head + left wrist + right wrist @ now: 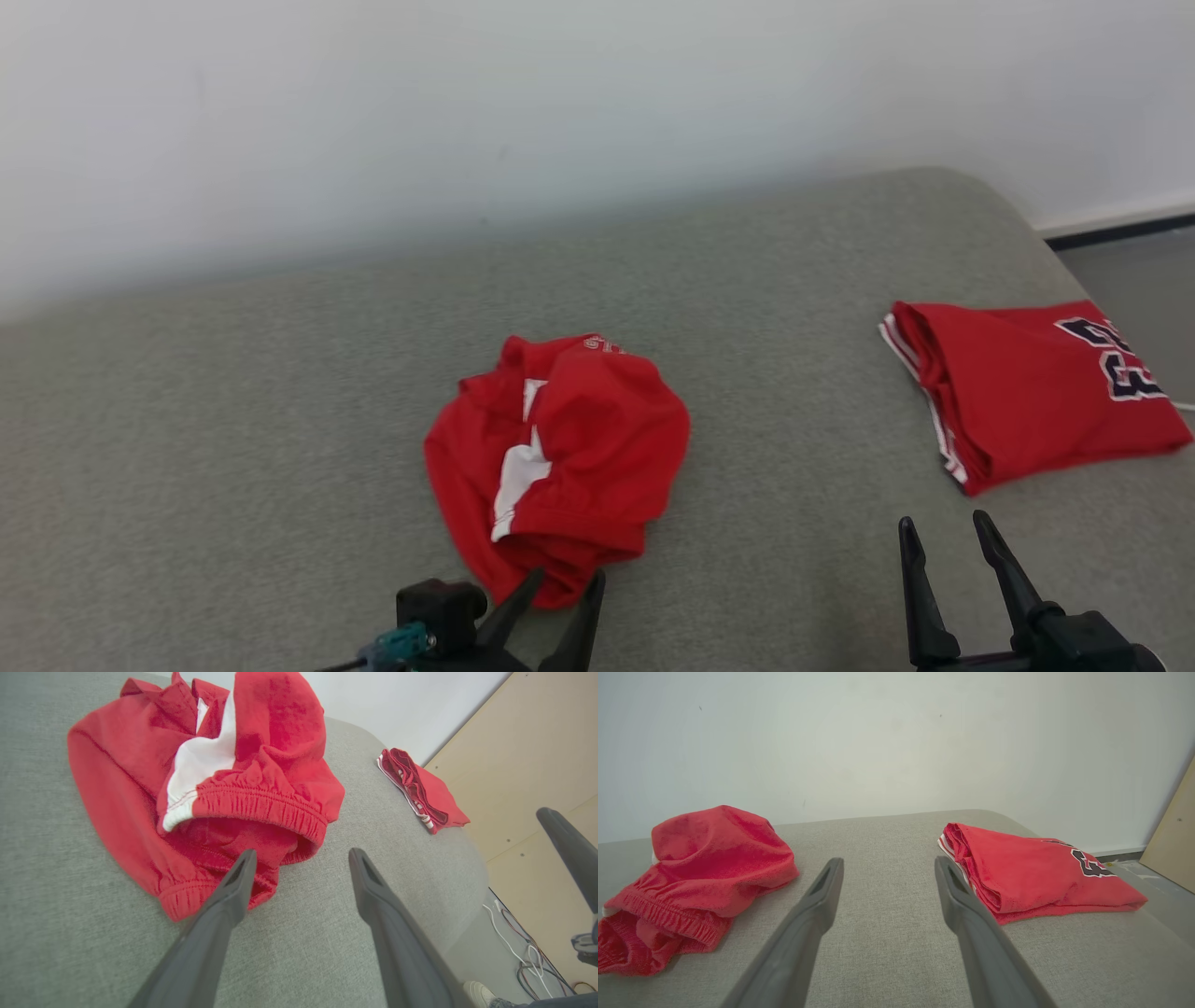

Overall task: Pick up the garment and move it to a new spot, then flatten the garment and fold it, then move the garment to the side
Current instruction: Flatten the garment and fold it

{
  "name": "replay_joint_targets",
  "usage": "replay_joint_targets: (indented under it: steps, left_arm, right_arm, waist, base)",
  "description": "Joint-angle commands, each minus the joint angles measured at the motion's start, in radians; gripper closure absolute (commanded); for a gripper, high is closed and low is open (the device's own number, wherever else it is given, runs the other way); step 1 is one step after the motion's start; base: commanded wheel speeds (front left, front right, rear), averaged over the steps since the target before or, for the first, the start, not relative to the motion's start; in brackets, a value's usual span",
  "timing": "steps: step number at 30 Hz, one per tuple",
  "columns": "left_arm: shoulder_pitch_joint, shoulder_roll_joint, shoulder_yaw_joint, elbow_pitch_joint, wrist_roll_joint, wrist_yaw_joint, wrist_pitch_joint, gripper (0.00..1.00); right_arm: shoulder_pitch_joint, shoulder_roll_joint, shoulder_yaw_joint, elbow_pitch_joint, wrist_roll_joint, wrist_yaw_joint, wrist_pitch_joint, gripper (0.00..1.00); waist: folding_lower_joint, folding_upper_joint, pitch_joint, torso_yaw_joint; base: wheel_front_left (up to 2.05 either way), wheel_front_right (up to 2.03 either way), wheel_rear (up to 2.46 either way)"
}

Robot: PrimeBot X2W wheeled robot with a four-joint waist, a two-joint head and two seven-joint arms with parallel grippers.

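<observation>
Grey cushion (pixel 280 420): crumpled red shorts (pixel 560 448) not yet picked up; left gripper (pixel 568 576) and right gripper (pixel 943 521) both spread, empty. Next, probably: left closes on the waistband (pixel 261 800)

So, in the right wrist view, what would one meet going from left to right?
crumpled red garment → right claw → folded red jersey → tan board

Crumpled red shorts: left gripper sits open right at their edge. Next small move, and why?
Probably ease the left gripper forward and down so its open jaws straddle the elastic hem of the crumpled shorts, then close. In the left wrist view one fingertip overlaps that hem, the other is over bare cushion, and nothing is held.
</observation>
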Motion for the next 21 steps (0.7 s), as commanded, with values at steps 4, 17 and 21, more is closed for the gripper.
replay_joint_targets:
  steps: [4,17,21]
  left_arm:
    - [-0.058,0.001,-0.01,0.05,-0.024,0.044,-0.009,0.0]
    - [-0.159,0.002,0.024,0.158,-0.004,0.149,-0.073,0.0]
    - [-0.175,0.002,0.012,0.165,0.009,0.158,-0.101,0.83]
  right_arm:
    - [-0.012,0.0,-0.004,-0.003,0.007,-0.003,-0.005,0.0]
    - [-0.018,0.0,-0.005,-0.007,0.018,-0.003,-0.005,0.0]
    - [-0.016,0.0,0.0,-0.006,0.017,-0.003,-0.005,0.0]
  waist:
    - [-0.0001,0.0,0.038,-0.122]
    - [-0.0001,0.0,0.055,-0.185]
    - [-0.0001,0.0,0.052,-0.177]
  base:
    - [0.0,0.0,0.0]
    - [0.0,0.0,0.0]
    - [0.0,0.0,0.0]
